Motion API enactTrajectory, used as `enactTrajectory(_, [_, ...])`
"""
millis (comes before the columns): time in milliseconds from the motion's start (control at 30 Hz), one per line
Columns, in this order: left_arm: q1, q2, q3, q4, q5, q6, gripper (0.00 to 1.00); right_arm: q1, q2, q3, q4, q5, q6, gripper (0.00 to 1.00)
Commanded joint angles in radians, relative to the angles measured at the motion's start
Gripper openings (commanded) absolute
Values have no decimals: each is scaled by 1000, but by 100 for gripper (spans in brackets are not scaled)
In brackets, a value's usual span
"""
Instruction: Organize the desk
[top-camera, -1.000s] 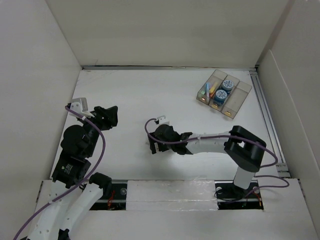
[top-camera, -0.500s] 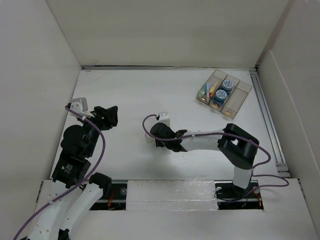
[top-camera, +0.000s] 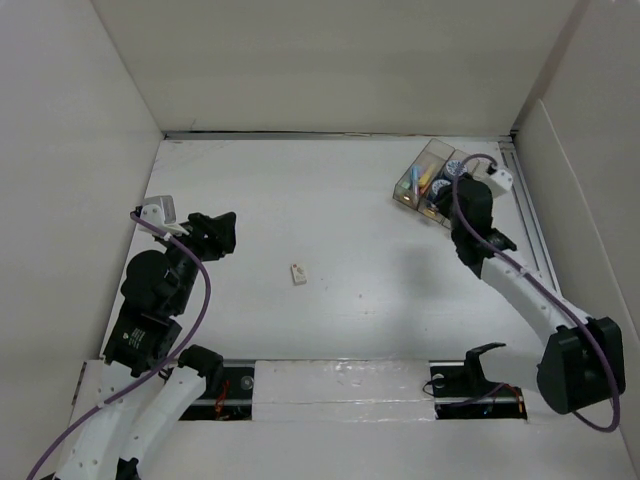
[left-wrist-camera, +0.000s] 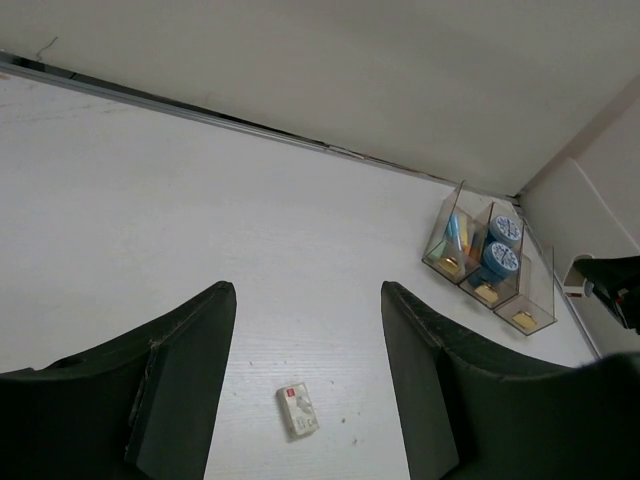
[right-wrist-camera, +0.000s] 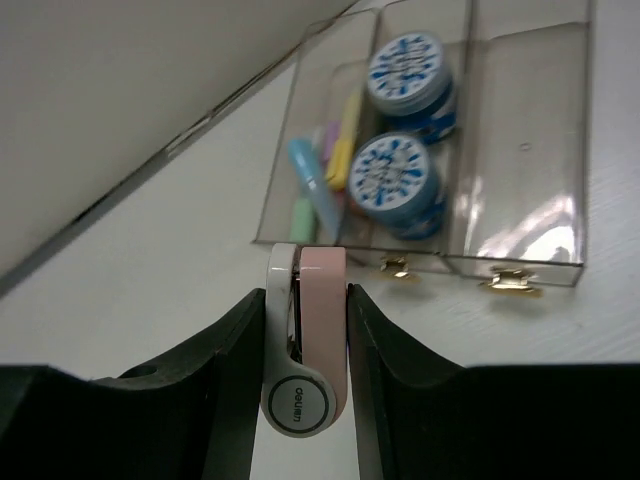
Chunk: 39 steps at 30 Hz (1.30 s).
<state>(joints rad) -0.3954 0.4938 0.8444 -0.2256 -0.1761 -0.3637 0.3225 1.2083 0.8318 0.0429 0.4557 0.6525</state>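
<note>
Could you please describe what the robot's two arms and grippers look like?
Both arms have white tubular links joined by bulky black joint housings: the left arm and right arm alike. A purple cable loops along each. The left gripper and right gripper have broad, matte black fingers, and a small white camera block sits at each wrist.

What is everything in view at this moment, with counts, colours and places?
desk: one, white, walled by beige panels
tray: one, translucent tan, three compartments, desk's far right corner
round tins: two, blue-and-white, tray's middle compartment
pens: several, yellow, blue, green, pink, tray's end compartment on the desk-centre side
small packet: one, white with red mark, loose mid-desk
pink-and-white gadget: one, held in front of the tray
left gripper: one, black, open, over the desk's left side
right gripper: one, black, shut on the pink-and-white gadget
</note>
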Motion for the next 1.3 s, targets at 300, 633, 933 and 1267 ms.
enactTrajectory(300, [4, -15, -2, 49, 21, 11, 55, -393, 169, -30, 158, -101, 124, 24])
enactTrajectory(633, [4, -14, -2, 46, 17, 12, 55, -425, 272, 23, 221, -117, 124, 43])
enactTrajectory(933, [4, -9, -2, 46, 10, 12, 55, -435, 272, 55, 189, -170, 119, 93])
enactTrajectory(1267, [4, 0, -2, 46, 3, 16, 48, 103, 149, -76, 330, -281, -2, 1])
